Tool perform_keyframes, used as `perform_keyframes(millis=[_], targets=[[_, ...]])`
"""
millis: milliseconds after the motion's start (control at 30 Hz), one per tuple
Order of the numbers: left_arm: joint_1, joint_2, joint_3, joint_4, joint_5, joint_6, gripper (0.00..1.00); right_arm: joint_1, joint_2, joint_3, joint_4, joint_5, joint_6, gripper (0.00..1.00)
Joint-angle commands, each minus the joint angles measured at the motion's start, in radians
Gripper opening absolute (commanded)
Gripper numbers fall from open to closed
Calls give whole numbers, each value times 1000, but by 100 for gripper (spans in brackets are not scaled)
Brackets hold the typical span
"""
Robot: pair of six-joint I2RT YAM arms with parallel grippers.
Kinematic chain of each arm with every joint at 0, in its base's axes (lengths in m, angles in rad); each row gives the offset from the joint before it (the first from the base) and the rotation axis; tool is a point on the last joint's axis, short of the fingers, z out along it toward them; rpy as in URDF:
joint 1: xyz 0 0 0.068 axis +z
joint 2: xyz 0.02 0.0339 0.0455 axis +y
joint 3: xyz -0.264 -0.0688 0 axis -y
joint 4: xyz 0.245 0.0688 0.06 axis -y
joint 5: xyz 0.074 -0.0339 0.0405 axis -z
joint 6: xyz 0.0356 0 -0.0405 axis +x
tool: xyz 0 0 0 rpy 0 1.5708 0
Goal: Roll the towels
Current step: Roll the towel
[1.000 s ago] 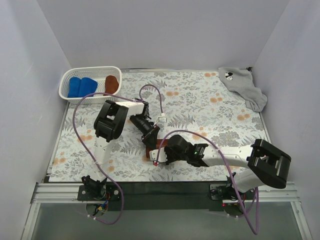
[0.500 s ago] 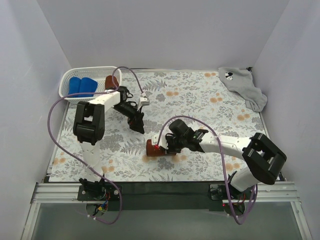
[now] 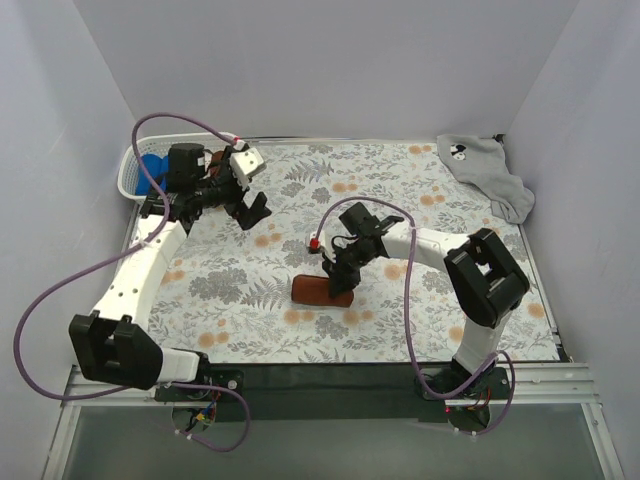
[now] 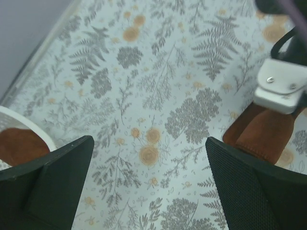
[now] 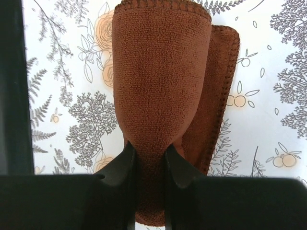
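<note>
A rust-brown towel [image 3: 318, 291], folded into a thick strip, lies on the floral cloth near the front middle. My right gripper [image 3: 341, 270] is shut on its near end, the fingers pinching the plush fold [image 5: 158, 81] between them [image 5: 149, 158]. My left gripper [image 3: 250, 208] hovers to the back left, open and empty [image 4: 148, 187], with the brown towel [image 4: 261, 136] off to its right. A grey towel [image 3: 487, 172] with a small black-and-white mark lies crumpled in the back right corner. A blue towel [image 3: 152, 166] sits in the basket.
The white perforated basket [image 3: 130, 180] stands at the back left corner, partly hidden by my left arm; its rim [image 4: 33, 129] and a rust-brown cloth [image 4: 19, 146] inside it show in the left wrist view. Purple cables loop over both arms. Walls close in three sides.
My left gripper has moved away from the brown towel, swung back left towards the basket and opened wide. My right gripper stays shut on the towel, its arm swung round behind it.
</note>
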Motion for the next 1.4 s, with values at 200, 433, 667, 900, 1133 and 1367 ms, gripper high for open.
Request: perform_keyframes(millis=[200, 433, 667, 900, 1133, 1367], targets=[[-114, -100, -107, -48, 57, 209, 93, -94, 286, 134, -304, -238, -41, 1], [-419, -275, -430, 55, -162, 453, 92, -140, 424, 226, -418, -310, -101, 1], [-567, -309, -691, 303, -254, 583, 88, -155, 533, 276, -471, -409, -119, 1], [-658, -288, -829, 532, -299, 617, 87, -159, 600, 307, -505, -456, -118, 1], [-720, -251, -903, 762, -330, 640, 82, -165, 659, 336, -553, -508, -122, 1], [-739, -191, -938, 818, -296, 672, 75, -175, 697, 365, -599, -539, -151, 1]])
